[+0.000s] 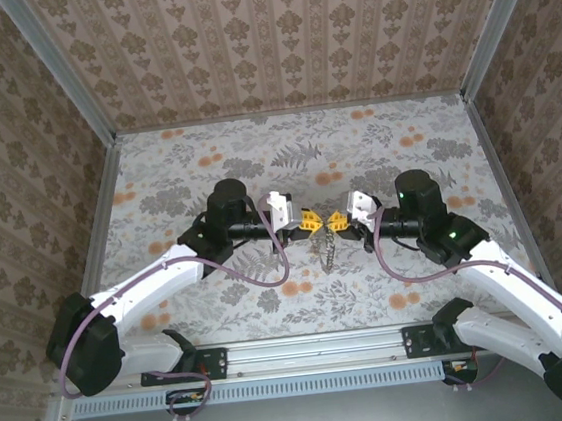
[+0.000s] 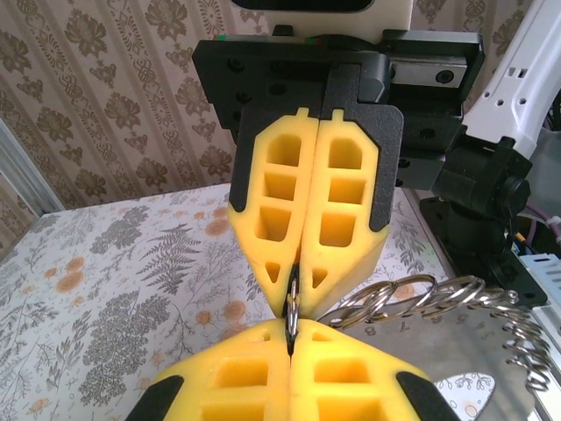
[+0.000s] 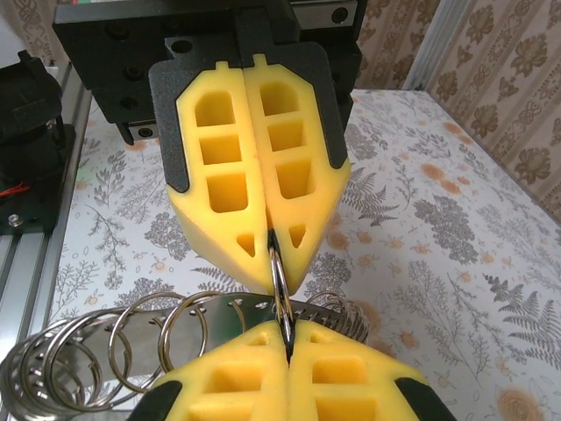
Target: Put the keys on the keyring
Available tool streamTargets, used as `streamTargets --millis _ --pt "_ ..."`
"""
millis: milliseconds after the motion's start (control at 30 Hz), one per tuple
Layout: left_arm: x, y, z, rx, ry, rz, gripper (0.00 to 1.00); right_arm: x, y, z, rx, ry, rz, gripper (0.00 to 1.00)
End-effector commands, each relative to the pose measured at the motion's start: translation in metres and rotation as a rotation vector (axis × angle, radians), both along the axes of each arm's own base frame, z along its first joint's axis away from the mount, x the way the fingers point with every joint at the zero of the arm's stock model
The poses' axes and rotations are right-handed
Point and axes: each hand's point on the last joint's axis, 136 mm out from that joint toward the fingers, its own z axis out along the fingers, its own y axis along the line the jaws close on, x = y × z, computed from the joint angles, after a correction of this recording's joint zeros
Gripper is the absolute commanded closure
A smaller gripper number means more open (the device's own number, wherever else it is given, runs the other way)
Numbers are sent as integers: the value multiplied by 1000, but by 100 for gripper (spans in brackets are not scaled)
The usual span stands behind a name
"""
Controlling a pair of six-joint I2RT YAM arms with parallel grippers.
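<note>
Above the middle of the table, my left gripper (image 1: pixel 304 224) and right gripper (image 1: pixel 340 222) meet tip to tip. Both are shut on the same thin metal keyring (image 2: pixel 294 303), which stands edge-on between the yellow pads. In the left wrist view my left gripper (image 2: pixel 291 338) pinches its lower arc and the right gripper (image 2: pixel 298 270) its upper arc. In the right wrist view the keyring (image 3: pixel 280 281) runs from my right gripper (image 3: pixel 287 338) up into the left gripper (image 3: pixel 271 237). A silvery perforated plate (image 3: pixel 254 309) carrying several split rings (image 3: pixel 140 346) hangs beside it. The coloured keys are out of view.
The plate and its rings (image 1: pixel 328 251) dangle below the two grippers over the floral tablecloth (image 1: pixel 206 168). Patterned walls close in the table at the back and both sides. A metal rail (image 1: pixel 315 346) runs along the near edge.
</note>
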Motion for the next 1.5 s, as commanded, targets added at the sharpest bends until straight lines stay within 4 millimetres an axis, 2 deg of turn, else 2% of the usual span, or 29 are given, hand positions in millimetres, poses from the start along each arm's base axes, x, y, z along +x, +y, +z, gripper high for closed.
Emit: streamTargets --millis 0,100,167,300,467,533,600,767,1100,1300,1400,1467 --pt "-8 -1 28 -92 -58 -51 100 1 -4 -10 -27 46 -14 92" --pt "-5 3 28 -92 -33 -44 100 1 -8 -9 -19 34 -29 87" --pt "-3 4 30 -104 -32 -38 100 0 -9 -10 -22 35 -31 88" --pt "-2 6 30 -104 -32 -34 100 -3 -6 -9 -20 53 -4 100" --pt "1 11 30 -116 -33 -11 100 -3 -7 -16 -46 79 1 100" --pt "2 13 32 -128 -31 0 100 -3 -6 -19 -49 91 2 93" --pt "2 13 32 -134 -25 4 100 -4 -6 -20 -48 100 8 90" --pt "4 14 32 -151 -22 20 100 -6 -4 -21 -52 116 27 89" --pt "10 20 32 -176 -12 65 100 -10 -6 -24 -54 130 26 94" --pt "17 20 35 -211 14 101 100 -10 5 -24 1 171 68 94" --pt "24 17 32 -252 60 135 100 -6 16 -20 57 206 84 100" --pt "26 18 35 -304 84 149 100 -2 20 -21 58 225 86 100"
